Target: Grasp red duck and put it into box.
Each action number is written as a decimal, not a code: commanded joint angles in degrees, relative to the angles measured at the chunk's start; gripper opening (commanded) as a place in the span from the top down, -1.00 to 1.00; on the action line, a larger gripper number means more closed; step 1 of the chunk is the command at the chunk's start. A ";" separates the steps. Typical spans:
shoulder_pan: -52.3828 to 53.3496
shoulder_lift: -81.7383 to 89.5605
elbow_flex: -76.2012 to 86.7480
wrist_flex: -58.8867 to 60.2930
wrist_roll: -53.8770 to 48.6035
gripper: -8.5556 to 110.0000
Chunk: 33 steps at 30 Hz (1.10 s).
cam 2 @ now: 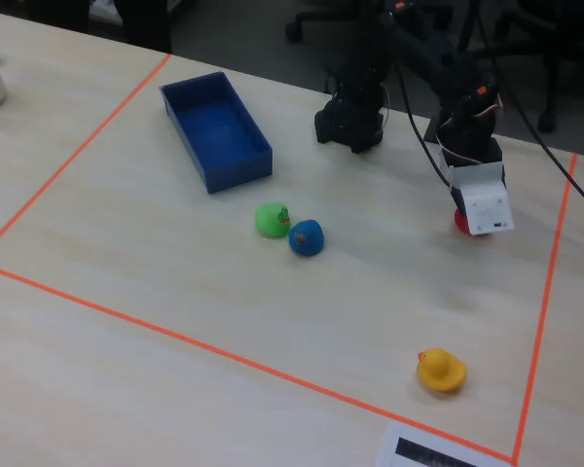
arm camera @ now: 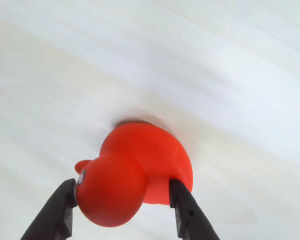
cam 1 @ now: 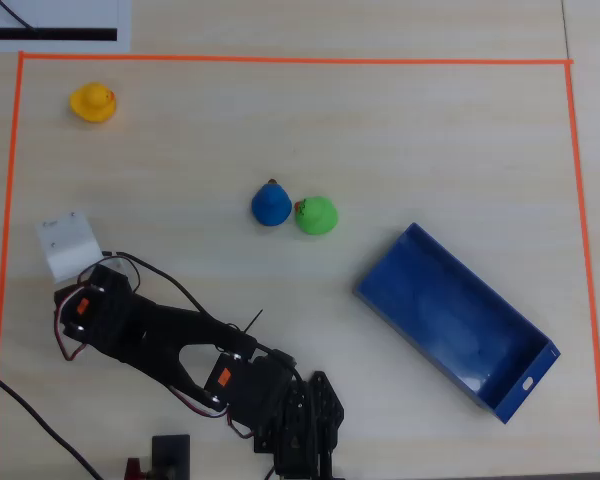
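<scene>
Wrist view, claw (arm camera: pixel 122 200) lowered to pale wood-grain tabletop (arm camera: pixel 215 75), black fingers pressing both sides of glossy rounded red duck (arm camera: pixel 135 170), gripping it.

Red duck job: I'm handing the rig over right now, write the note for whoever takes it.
Gripper: down at the table, one finger on each side of the red duck; the fingers look to be touching it, but a firm grip can't be confirmed. The duck seems to sit on the table, not lifted.
Red duck in the fixed view: a red sliver under the white wrist housing.
Box: empty, lying diagonally across the table from the gripper.
Blue duck and green duck sit between them; yellow duck is off in a corner.
Done: approach.
Left: close, lift, carry, drop in box.
</scene>
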 commanded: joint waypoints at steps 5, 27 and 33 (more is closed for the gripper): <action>-0.44 -1.14 -4.92 1.23 0.79 0.47; 4.31 4.31 -11.16 10.81 -3.34 0.86; 19.42 11.95 -24.87 20.83 -10.20 0.86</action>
